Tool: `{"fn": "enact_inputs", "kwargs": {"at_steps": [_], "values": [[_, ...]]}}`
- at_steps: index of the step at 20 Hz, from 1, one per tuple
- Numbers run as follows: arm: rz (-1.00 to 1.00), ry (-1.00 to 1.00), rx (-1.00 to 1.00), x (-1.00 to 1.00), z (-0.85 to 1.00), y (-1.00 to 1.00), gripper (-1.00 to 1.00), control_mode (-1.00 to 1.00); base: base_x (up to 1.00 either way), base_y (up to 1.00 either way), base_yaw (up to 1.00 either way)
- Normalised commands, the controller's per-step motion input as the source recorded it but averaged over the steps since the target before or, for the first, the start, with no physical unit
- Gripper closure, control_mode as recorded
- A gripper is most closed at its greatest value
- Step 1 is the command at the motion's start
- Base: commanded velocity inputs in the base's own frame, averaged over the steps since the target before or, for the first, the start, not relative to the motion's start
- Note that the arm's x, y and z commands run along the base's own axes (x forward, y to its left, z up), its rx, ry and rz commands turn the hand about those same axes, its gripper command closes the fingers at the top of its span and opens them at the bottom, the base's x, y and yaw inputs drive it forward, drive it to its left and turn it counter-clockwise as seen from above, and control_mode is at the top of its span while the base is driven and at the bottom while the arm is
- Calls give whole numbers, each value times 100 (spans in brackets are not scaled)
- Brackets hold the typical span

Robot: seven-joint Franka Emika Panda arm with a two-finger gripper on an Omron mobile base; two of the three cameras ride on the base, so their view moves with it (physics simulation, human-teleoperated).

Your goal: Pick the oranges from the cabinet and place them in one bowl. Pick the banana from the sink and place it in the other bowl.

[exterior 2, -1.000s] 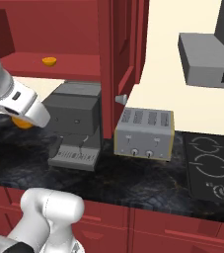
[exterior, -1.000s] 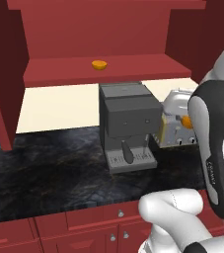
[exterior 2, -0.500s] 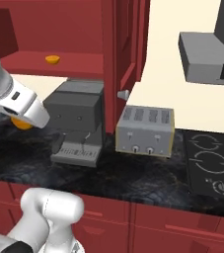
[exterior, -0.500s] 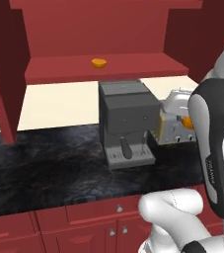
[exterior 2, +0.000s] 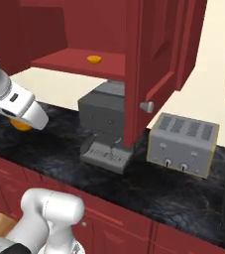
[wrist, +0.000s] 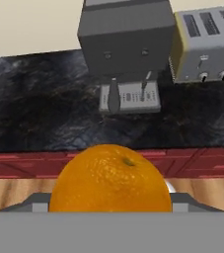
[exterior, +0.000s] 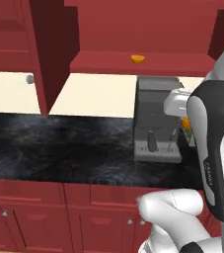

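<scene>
Flat, even rendered light, no glare; soft shadow under the cabinet shelf (exterior: 133,66); edges coarse and pixelated.

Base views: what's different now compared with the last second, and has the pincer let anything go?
The whole picture has slid right in both base views, so the base has turned to the left; the things themselves did not move. The pincer stays shut on an orange, nothing released. The second orange still lies on the cabinet shelf, with coffee machine and toaster in place.
</scene>
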Motion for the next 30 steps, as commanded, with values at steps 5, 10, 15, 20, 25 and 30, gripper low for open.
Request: {"fn": "enact_inputs", "kwargs": {"at_steps": [5, 10, 15, 20, 25, 30], "values": [[0, 0, 0, 0, 0, 0, 100, 100, 0, 10, 50], [0, 0, 0, 0, 0, 0, 100, 100, 0, 12, 50], [0, 0, 0, 0, 0, 0, 100, 100, 0, 16, 50], [0, 0, 0, 0, 0, 0, 100, 100, 0, 21, 49], [0, 0, 0, 0, 0, 0, 100, 100, -2, 25, 49], [0, 0, 0, 0, 0, 0, 100, 100, -3, 23, 50]]}}
